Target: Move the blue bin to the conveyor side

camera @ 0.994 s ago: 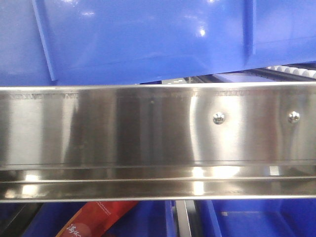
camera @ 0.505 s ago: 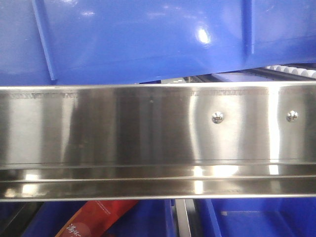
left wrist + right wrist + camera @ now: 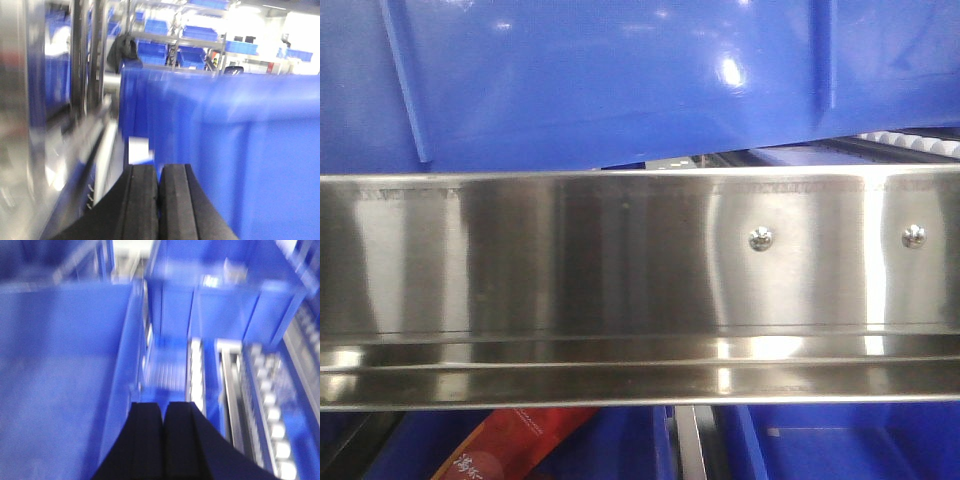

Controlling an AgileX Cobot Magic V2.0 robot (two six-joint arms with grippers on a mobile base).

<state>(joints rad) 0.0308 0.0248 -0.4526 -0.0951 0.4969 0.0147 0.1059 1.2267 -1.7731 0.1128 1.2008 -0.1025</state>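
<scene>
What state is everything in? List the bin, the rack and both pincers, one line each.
blue bin: tilted, bottom edge higher toward the front view's right, a gap showing beneath it.
steel rack: level, spanning the front view; its white rollers show through the gap.
left pincer: shut, pads together, beside the bin's wall.
right pincer: shut, pads together, beside the bin's wall; view blurred.

This looks like a warehouse or factory storage hall. A polished steel rack with bolt heads spans the front view, and a large blue bin fills the view just above it. Rows of small white rollers lie behind the rack. Farther beyond it, metal shelves carry many blue crates under bright ceiling light.
</scene>
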